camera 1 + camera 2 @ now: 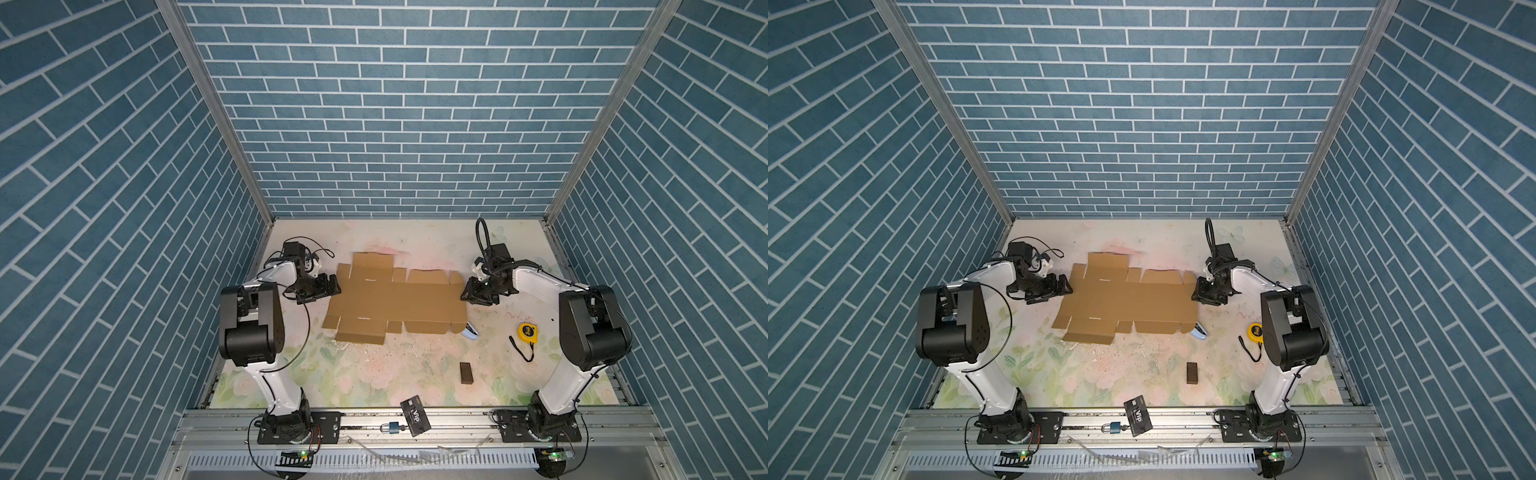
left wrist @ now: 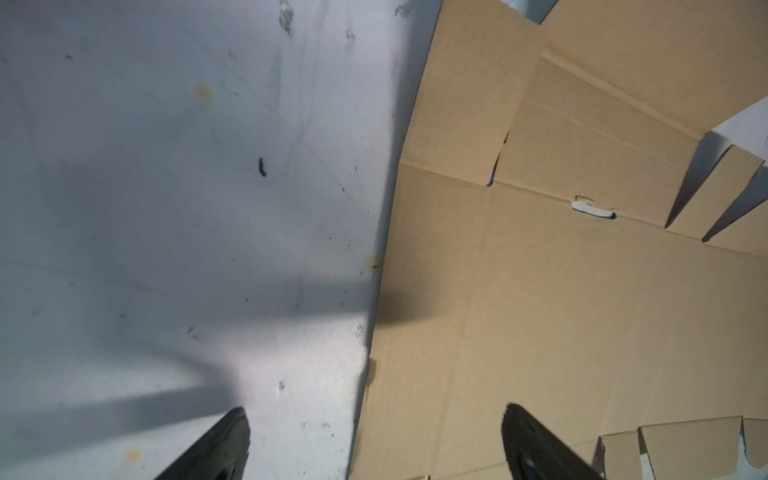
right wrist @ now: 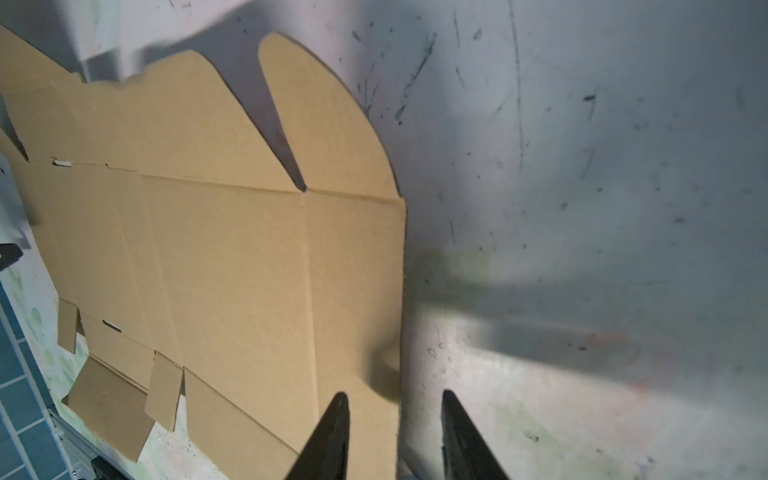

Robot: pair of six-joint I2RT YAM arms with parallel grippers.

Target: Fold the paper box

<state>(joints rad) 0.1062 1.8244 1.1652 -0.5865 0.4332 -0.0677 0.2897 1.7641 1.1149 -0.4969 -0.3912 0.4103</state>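
Across the middle of the floral table [image 1: 415, 365], the paper box [image 1: 395, 299] is lying flat and unfolded, its flaps spreading toward the back wall and toward my bases. My left gripper [image 2: 374, 409] is straddling the sheet's left edge with jaws spread wide, one finger over cardboard and one over bare table. My right gripper [image 3: 392, 392] is hanging at the opposite edge, jaws parted and gripping nothing, with that edge running between them. Bare table is lying open behind the sheet and in front of it. A pale blue item [image 1: 471, 331] is peeking out at the front right corner. A tape measure [image 1: 528, 332] and a dark block [image 1: 466, 372] are sitting well apart from the sheet.
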